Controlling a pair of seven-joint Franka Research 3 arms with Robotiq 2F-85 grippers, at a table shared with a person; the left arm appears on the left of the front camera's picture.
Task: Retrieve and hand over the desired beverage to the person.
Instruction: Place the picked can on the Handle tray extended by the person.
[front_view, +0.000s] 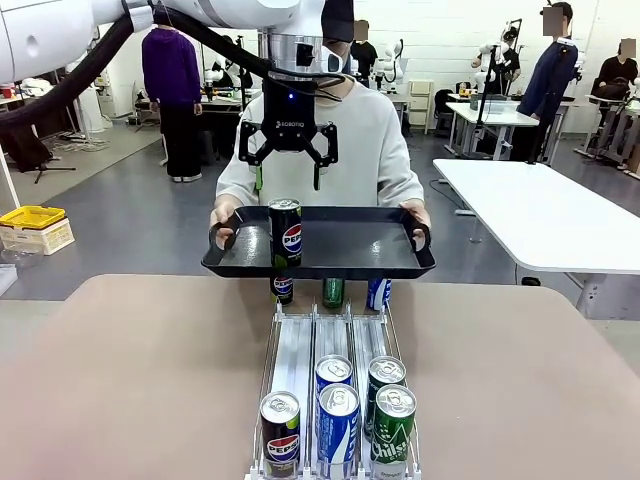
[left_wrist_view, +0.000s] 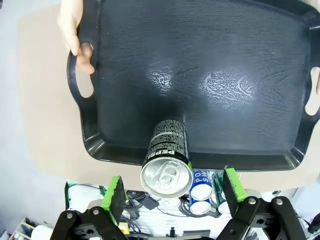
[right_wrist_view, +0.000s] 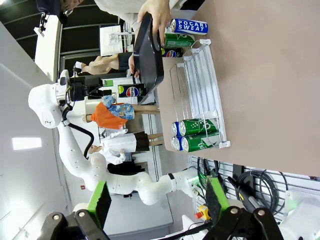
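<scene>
A black Pepsi can (front_view: 285, 232) stands upright on the black tray (front_view: 370, 250), near its front edge. The person (front_view: 372, 150) in a light grey top holds this tray by both handles above the table's far edge. My left gripper (front_view: 288, 152) hangs open just above the can, not touching it. From the left wrist view the can (left_wrist_view: 166, 162) stands free between the green pads (left_wrist_view: 114, 194), and the tray (left_wrist_view: 215, 60) spreads beyond it. My right gripper (right_wrist_view: 157, 200) is open and holds nothing, well away from the tray (right_wrist_view: 150, 50) and can (right_wrist_view: 132, 90).
A wire rack (front_view: 300, 360) on the brown table holds Pepsi (front_view: 281, 430), blue (front_view: 337, 412) and green (front_view: 393, 420) cans at its near end, with more cans under the tray. A white table (front_view: 550, 215) stands at the right. A yellow bin (front_view: 32, 217) sits at the far left.
</scene>
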